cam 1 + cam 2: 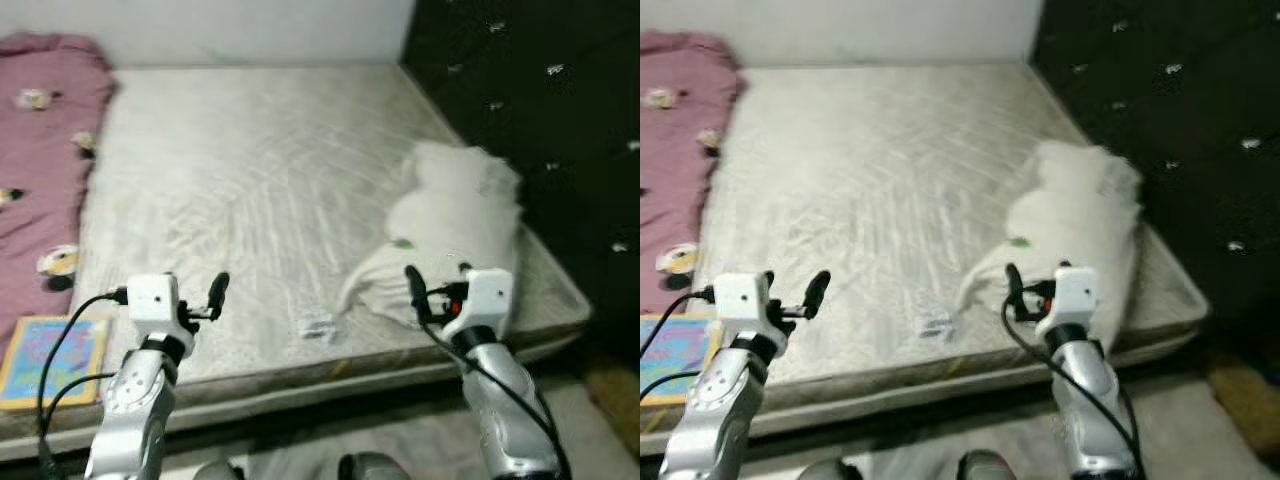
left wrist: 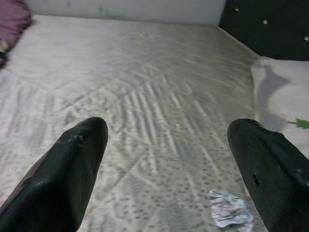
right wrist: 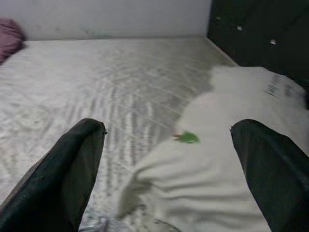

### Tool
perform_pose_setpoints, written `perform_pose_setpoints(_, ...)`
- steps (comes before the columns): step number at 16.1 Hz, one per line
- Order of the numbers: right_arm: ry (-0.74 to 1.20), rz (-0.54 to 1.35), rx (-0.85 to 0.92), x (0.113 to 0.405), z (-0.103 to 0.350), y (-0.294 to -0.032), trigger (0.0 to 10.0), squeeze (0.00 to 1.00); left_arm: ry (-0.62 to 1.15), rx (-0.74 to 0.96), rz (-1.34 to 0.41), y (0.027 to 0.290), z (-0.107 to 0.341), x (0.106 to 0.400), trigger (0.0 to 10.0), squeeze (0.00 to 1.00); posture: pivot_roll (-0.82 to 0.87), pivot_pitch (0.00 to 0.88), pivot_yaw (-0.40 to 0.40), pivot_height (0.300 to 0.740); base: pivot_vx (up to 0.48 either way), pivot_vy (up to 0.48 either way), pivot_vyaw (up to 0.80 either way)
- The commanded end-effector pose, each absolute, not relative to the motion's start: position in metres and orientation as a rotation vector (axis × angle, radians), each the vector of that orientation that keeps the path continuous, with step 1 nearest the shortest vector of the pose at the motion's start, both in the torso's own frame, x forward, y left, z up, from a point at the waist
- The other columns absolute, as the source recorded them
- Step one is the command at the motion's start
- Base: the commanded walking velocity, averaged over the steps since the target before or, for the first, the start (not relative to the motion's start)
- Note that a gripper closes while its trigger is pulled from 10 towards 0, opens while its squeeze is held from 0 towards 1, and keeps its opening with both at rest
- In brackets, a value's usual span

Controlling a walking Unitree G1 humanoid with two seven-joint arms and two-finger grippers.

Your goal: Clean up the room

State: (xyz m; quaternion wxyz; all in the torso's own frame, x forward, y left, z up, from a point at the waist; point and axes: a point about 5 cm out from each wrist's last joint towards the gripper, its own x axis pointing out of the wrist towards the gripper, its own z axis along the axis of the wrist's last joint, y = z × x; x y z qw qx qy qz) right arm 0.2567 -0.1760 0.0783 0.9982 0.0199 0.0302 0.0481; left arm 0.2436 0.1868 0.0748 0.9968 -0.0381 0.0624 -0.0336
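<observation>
Both grippers (image 1: pixel 205 298) (image 1: pixel 425 290) fingers spread, over mattress (image 1: pixel 250 180) edge; white cloth (image 1: pixel 450 230) lies lengthwise toward headboard (image 1: pixel 540 90).

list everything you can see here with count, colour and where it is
mattress: one, pale grey quilted, bare, centre
white bedding: one crumpled heap, right side of mattress by the headboard
crumpled paper: one, whitish, near front edge of mattress
blanket: one, pink with small prints, left
book: one, colourful blue and yellow, front left
headboard: one, black tufted, right
left gripper: one, black jaws open, over front edge
right gripper: one, black jaws open, before the bedding
</observation>
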Motion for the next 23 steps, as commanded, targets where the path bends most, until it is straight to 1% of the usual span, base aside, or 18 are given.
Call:
perform_pose_setpoints(1,0.041,0.109,0.038,0.261,0.084,-0.172,10.0,0.00,0.131,-0.069,-0.063,0.189,0.075,0.245,10.0,0.00,-0.02,0.055,-0.028,0.740,0.000,0.000,0.00)
perform_pose_setpoints(5,0.022,0.133,0.023,0.264,0.088,-0.167,10.0,0.00,0.114,-0.067,-0.081,0.187,0.077,0.249,10.0,0.00,-0.02,0.056,-0.027,0.740,0.000,0.000,0.00)
perform_pose_setpoints(12,0.011,0.128,0.023,0.267,0.090,-0.167,10.0,0.00,0.111,-0.066,-0.083,0.186,0.077,0.251,10.0,0.00,-0.02,0.056,-0.032,0.740,0.000,0.000,0.00)
perform_pose_setpoints(15,0.007,0.135,0.031,0.266,0.091,-0.167,10.0,0.00,0.117,-0.073,-0.059,0.188,0.076,0.251,10.0,0.00,-0.02,0.058,-0.034,0.740,0.000,0.000,0.00)
perform_pose_setpoints(17,0.013,0.141,0.037,0.265,0.090,-0.166,10.0,0.00,0.118,-0.071,-0.059,0.188,0.076,0.251,10.0,0.00,-0.02,0.060,-0.035,0.725,0.000,0.000,0.00)
perform_pose_setpoints(18,0.014,0.144,0.039,0.265,0.090,-0.166,10.0,0.00,0.120,-0.071,-0.058,0.188,0.076,0.251,10.0,0.00,-0.02,0.058,-0.036,0.705,0.000,0.000,0.00)
perform_pose_setpoints(19,0.014,0.145,0.040,0.265,0.090,-0.166,10.0,0.00,0.121,-0.071,-0.055,0.189,0.076,0.251,10.0,0.00,-0.02,0.058,-0.036,0.695,0.000,0.000,0.00)
perform_pose_setpoints(23,0.017,0.150,0.042,0.265,0.089,-0.166,10.0,0.00,0.133,-0.035,0.028,0.199,0.075,0.252,10.0,0.00,-0.02,0.058,-0.036,0.645,0.000,0.000,0.00)
